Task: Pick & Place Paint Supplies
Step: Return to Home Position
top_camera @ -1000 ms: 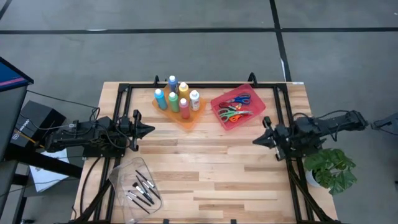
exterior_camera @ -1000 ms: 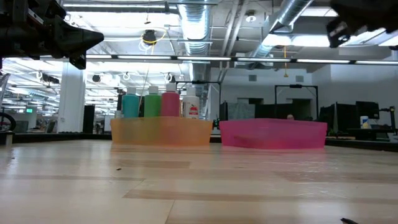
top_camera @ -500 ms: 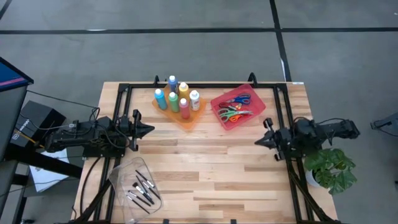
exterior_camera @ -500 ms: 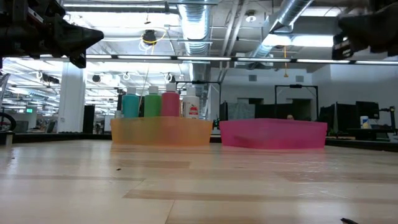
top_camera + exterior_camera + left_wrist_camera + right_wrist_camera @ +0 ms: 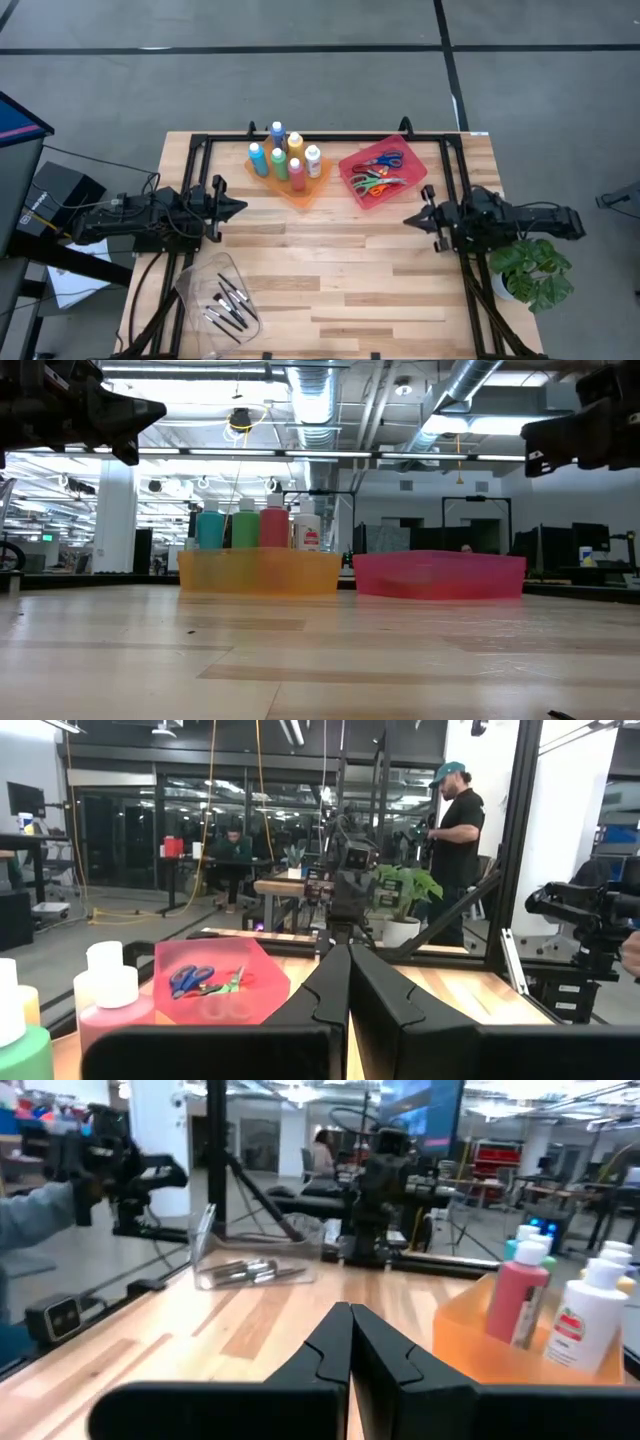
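Fingers on both arms are pressed together with nothing between them. The left fingers (image 5: 238,208) point level across the bench (image 5: 340,270) toward the right arm, whose right fingers (image 5: 410,220) point back at them, so the two sets of tips face each other, well apart, over bare wood. Each arm lies folded low and roughly horizontal at its own side edge of the bench, wrist straight. From table height both sets of fingers hang clear above the surface, the left fingers (image 5: 150,410) on one side and the right fingers (image 5: 530,450) on the other.

Ahead of the left fingers and off toward the far edge stands the orange tray (image 5: 300,192) with the paint bottles (image 5: 285,158) upright inside it. Beside that tray, near the right fingers and just to their far side, sits the pink bin (image 5: 403,187) holding the scissors (image 5: 378,172) in a loose pile. On the near side of the left fingers, close to the bench's corner, a clear tray (image 5: 198,283) holds the brushes (image 5: 228,305) lying flat.

Past the closed left fingers (image 5: 338,982) a person (image 5: 455,820) stands in the room beyond. A plant (image 5: 530,268) sits under the right arm, on the bench's right edge.
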